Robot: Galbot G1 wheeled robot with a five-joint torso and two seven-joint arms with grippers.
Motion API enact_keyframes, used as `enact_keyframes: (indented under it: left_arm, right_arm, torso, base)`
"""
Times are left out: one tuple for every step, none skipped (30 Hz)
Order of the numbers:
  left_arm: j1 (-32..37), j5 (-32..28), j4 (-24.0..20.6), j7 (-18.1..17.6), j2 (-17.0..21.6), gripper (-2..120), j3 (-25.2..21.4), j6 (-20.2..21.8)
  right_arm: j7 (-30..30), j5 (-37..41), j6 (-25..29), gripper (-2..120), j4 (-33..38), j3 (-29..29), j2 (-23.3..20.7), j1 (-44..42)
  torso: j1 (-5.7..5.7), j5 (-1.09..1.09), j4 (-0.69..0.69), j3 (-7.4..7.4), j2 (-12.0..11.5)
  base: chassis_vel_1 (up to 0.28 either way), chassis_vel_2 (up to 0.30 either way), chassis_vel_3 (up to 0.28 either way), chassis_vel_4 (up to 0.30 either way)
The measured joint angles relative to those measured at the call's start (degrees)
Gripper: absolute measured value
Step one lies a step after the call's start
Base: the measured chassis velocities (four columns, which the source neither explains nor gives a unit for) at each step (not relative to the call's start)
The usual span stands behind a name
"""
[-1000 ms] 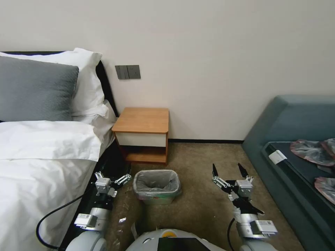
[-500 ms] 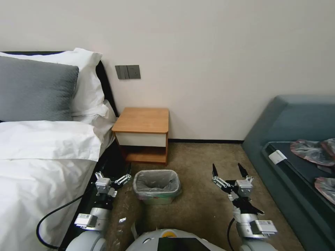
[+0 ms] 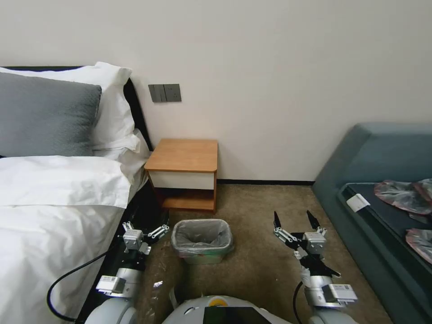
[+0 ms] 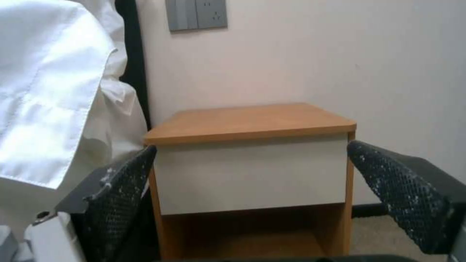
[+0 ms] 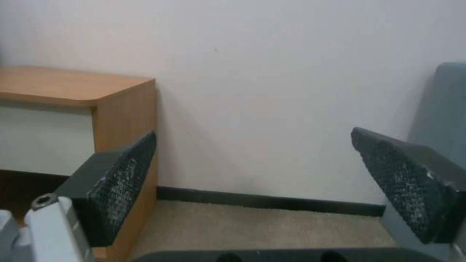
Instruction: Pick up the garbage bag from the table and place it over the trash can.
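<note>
The left gripper (image 3: 146, 230) hangs low between the bed and the trash can, just left of the can, its fingers spread wide with nothing between them. In the left wrist view the two black textured pads (image 4: 123, 189) frame the table's white drawer front, so the gripper faces the table and holds nothing. The right gripper (image 3: 294, 220) hangs at about the same height, to the right of the can and apart from it, its fingers also spread wide and empty; through them the right wrist view shows the wall and carpet.

The garbage bag (image 3: 201, 234) already lines the trash can (image 3: 203, 257): grey crinkled plastic fills the inside and folds over the rim. The can stands on the carpet just in front of the table (image 3: 185, 155), whose wooden top is bare. Judging from this, the bag is in place and the released, flanking grippers look clear of the can, suggesting the task is essentially done.

Further out, the bed (image 3: 54, 211) lies to the left and a blue-grey sofa (image 3: 369, 180) to the right.
</note>
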Motion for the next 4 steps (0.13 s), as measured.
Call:
enact_keyframes:
  left_arm:
    - [0.0, 0.0, 0.0, 0.0, 0.0, 100, 0.0, 0.0]
    - [0.0, 0.0, 0.0, 0.0, 0.0, 100, 0.0, 0.0]
    - [0.0, 0.0, 0.0, 0.0, 0.0, 100, 0.0, 0.0]
    - [0.0, 0.0, 0.0, 0.0, 0.0, 100, 0.0, 0.0]
  right_arm:
    - [0.0, 0.0, 0.0, 100, 0.0, 0.0, 0.0, 0.0]
    - [0.0, 0.0, 0.0, 100, 0.0, 0.0, 0.0, 0.0]
    - [0.0, 0.0, 0.0, 100, 0.0, 0.0, 0.0, 0.0]
    - [0.0, 0.0, 0.0, 100, 0.0, 0.0, 0.0, 0.0]
  torso:
    - [0.00, 0.00, 0.00, 0.00, 0.0]
    - [0.00, 0.00, 0.00, 0.00, 0.0]
    - [0.00, 0.00, 0.00, 0.00, 0.0]
    - [0.00, 0.00, 0.00, 0.00, 0.0]
  base:
    - [0.000, 0.000, 0.000, 0.000]
    - [0.000, 0.000, 0.000, 0.000]
    - [0.000, 0.000, 0.000, 0.000]
    - [0.000, 0.000, 0.000, 0.000]
